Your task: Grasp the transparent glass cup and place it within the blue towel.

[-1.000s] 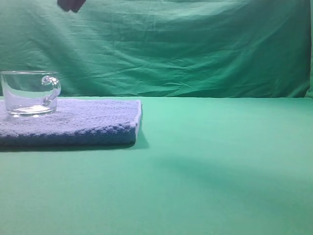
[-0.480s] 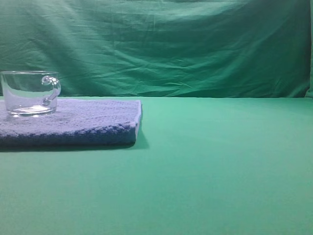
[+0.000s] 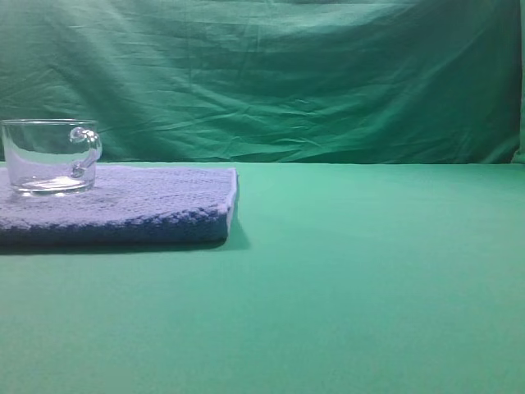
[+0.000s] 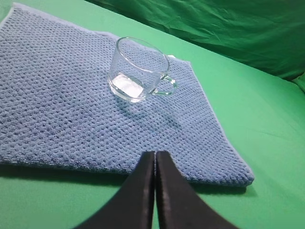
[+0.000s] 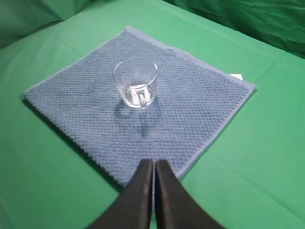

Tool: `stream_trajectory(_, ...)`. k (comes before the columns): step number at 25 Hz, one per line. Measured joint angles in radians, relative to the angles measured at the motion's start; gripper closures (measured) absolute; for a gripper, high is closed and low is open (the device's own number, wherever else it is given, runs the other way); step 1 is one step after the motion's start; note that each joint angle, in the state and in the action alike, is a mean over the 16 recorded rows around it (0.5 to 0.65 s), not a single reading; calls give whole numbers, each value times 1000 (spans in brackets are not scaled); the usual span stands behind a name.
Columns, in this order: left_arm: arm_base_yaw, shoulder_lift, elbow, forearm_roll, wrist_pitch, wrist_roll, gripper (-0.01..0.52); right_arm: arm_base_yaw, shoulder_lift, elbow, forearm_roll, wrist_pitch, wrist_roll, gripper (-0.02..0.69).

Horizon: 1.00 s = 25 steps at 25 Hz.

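With both claws pinched flat and empty, stood well back from the work. Left claw [image 4: 155,160] seen in its own wrist view with fingers pressed together, no gap between them, poised above the near edge of the towel [image 4: 62,105]. Right claw [image 5: 153,167] likewise closed tight on nothing, hanging over the near corner of the towel [image 5: 190,114]. Neither seen in the high view.

Beyond the fingertips, found the cup [image 5: 136,83] upright on the towel, near its middle in the right wrist view, handle turned toward that camera. Sat well inside every edge, with woven cloth showing all round the base. In the left wrist view, cup [image 4: 139,70] toward the far side of the towel, handle pointing right. In the high view, cup [image 3: 49,156] resting level on the towel [image 3: 148,205], with the table [image 3: 369,271] bare green beyond.

Judged the placing as good as done: cup on the towel, released, not tipped. Judged the step in hand as a retreat. To do it well: kept the claws high and clear of the rim, drew away without dragging across the nubby cloth, since a snagged towel could have pulled the cup over. No further push on the cup wanted.
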Motion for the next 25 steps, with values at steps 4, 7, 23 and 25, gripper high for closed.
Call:
stream_trajectory(4, 0, 0, 0, 0, 0, 0, 514, -4, -52, 19, -1, 39, 1, 665)
stream_trajectory(7, 0, 0, 0, 0, 0, 0, 514, -21, -79, 25, -4, 50, 1, 665)
stream_trajectory(23, 0, 0, 0, 0, 0, 0, 514, -448, -496, 303, 6, -144, 1, 665)
stream_trajectory(25, 0, 0, 0, 0, 0, 0, 514, -511, -576, 372, 2, -180, 0, 665)
